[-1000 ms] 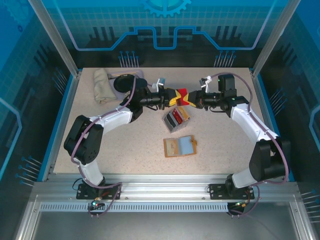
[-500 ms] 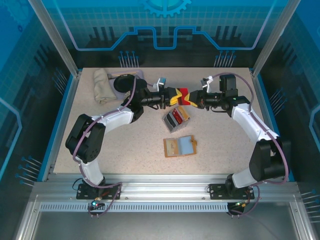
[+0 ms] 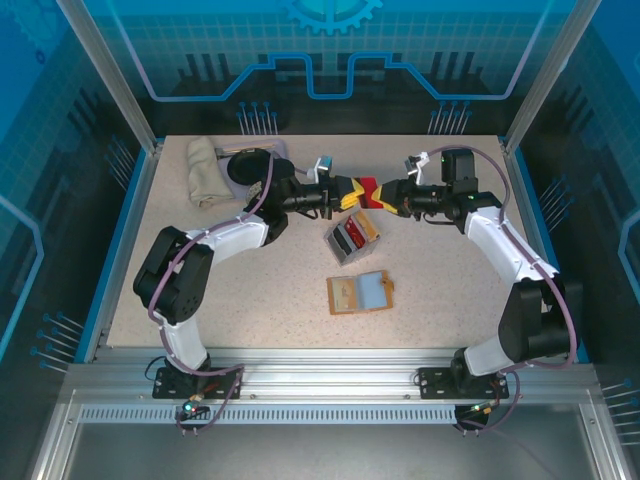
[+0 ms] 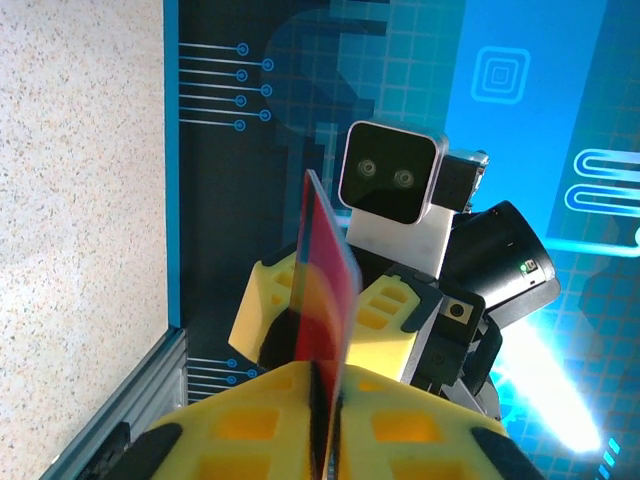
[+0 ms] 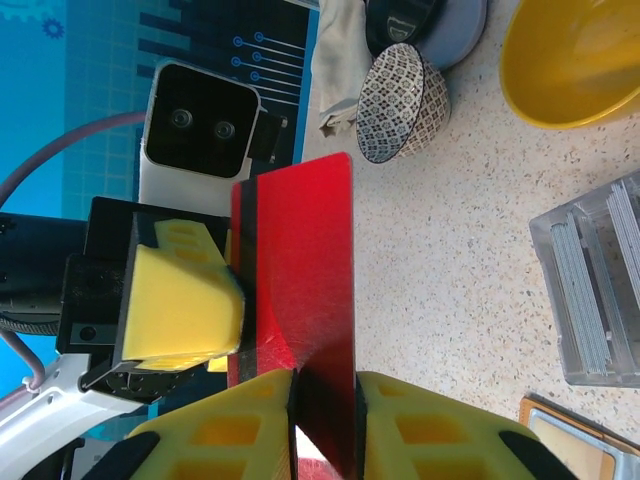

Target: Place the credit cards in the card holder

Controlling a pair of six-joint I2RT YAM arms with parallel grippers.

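thin glossy red plastic card (image 5: 310, 250), rectangular, above the speckled worktop (image 3: 260, 290) near its far edge; yellow-padded left jaws pinch one end, right jaws loosened around the other.

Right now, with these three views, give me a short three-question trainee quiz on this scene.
1. True or false: the red card is already inside the card holder.
2. Left gripper, right gripper: which grips the red card? A: left alone. B: right alone. C: both.
3. Fill in: the card holder lies ___ on the table.
Key: 1 false; 2 A; 3 open.
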